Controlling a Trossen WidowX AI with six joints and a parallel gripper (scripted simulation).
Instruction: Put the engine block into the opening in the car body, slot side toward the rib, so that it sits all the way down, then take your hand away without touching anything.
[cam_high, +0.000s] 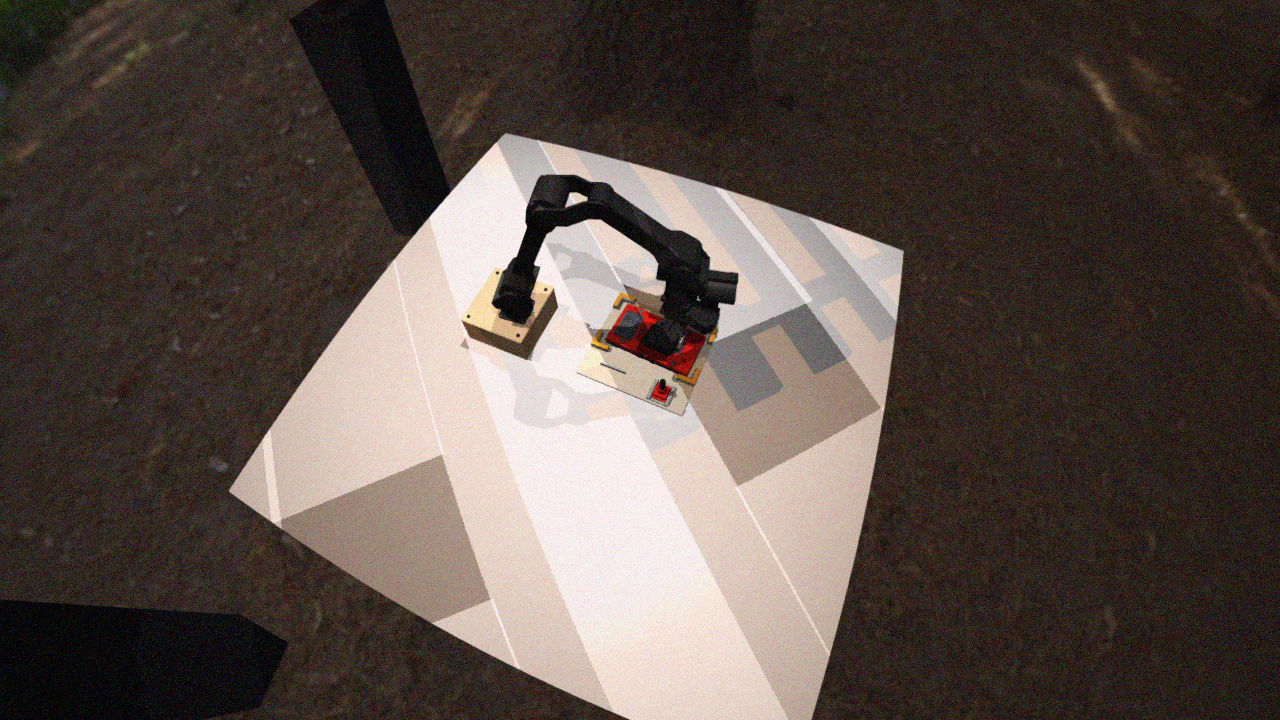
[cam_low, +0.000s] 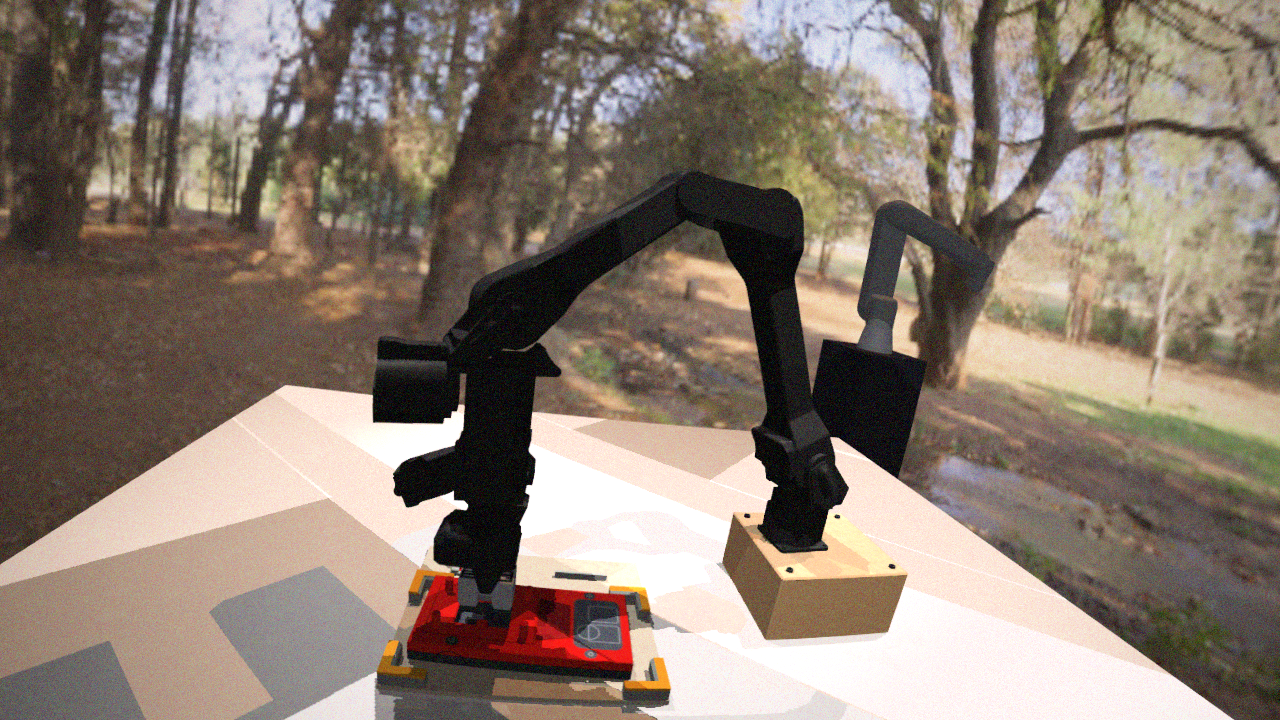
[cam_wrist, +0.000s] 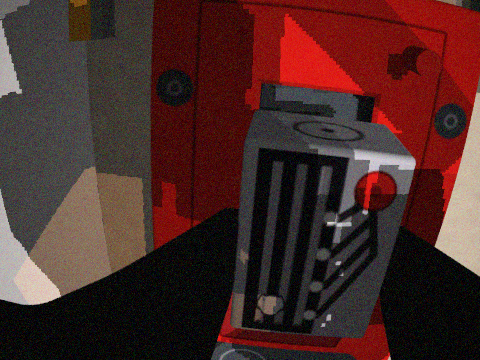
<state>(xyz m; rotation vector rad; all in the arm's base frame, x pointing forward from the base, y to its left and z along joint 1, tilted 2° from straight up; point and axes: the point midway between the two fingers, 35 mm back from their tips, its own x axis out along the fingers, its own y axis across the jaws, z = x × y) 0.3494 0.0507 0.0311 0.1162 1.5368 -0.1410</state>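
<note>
My gripper (cam_low: 486, 594) (cam_wrist: 312, 234) points down and is shut on the dark grey engine block (cam_low: 503, 598) (cam_wrist: 295, 240), with one black finger on each side. The red car body (cam_high: 690, 355) (cam_low: 537, 646) (cam_wrist: 220, 130) lies flat beneath it. The block stands upright over the opening (cam_wrist: 320, 96) in the body; a strip of that opening shows past its far side in the wrist view. The block's lower end, the rib and the side toward it are hidden, so I cannot tell how deep it sits. In the top view the arm hides the block.
Orange corner brackets (cam_high: 687, 377) (cam_low: 657, 677) surround the car body on a pale board (cam_high: 597, 367). A red piece with a black knob (cam_high: 662, 391) stands near the board's edge. The arm's wooden base (cam_high: 494, 331) (cam_low: 836, 608) stands beside the board.
</note>
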